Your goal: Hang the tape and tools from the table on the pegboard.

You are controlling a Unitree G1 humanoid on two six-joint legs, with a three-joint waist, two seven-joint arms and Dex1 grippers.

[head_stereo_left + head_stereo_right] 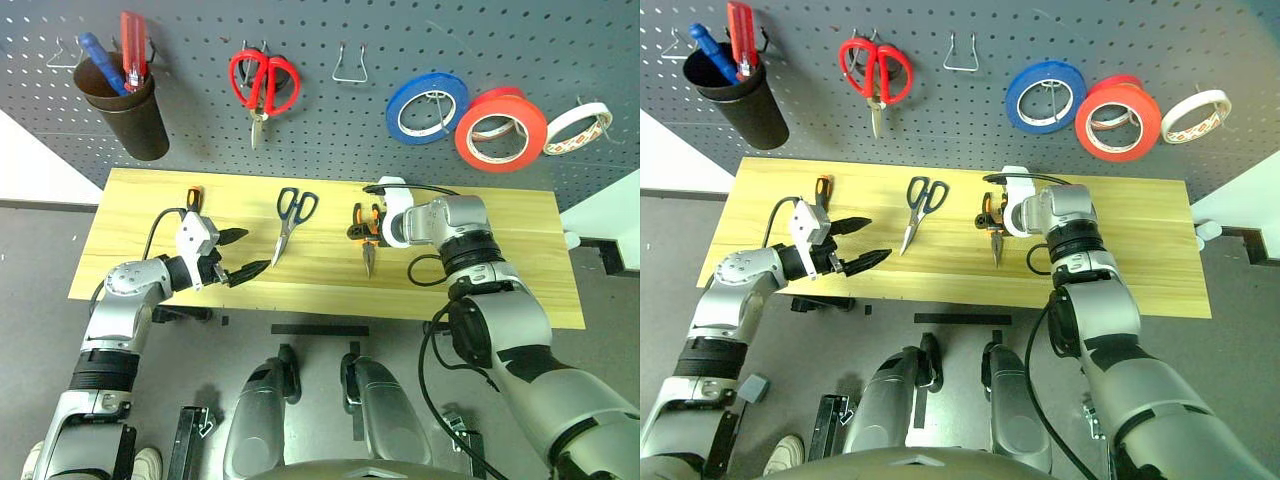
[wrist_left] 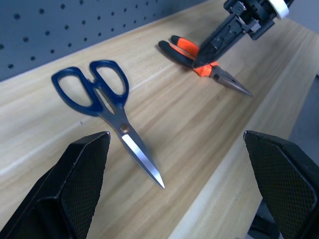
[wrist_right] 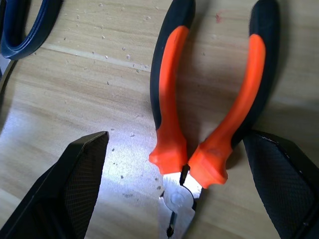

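Note:
The orange-red tape (image 1: pixel 500 128) hangs on the grey pegboard (image 1: pixel 340 140). Three tools lie on the wooden table (image 1: pixel 510 270): dark-handled scissors (image 1: pixel 290 220) in the middle, orange-and-black pliers (image 3: pixel 209 99) right of them, and a small orange-and-black screwdriver (image 1: pixel 193 198) at the left. My right gripper (image 3: pixel 177 144) is open and tilted down over the pliers' handles, one finger on each side, not closed on them. My left gripper (image 1: pixel 240 253) is open near the table's front edge, pointing at the scissors (image 2: pixel 99 94), a little short of their blade tips.
On the pegboard hang a brown cup (image 1: pixel 130 110) holding a blue and a red screwdriver, red-handled scissors (image 1: pixel 263 82), a bare wire hook (image 1: pixel 349 68), a blue tape roll (image 1: pixel 427 107) and a thin pale roll (image 1: pixel 577 127). The table's right end is bare wood.

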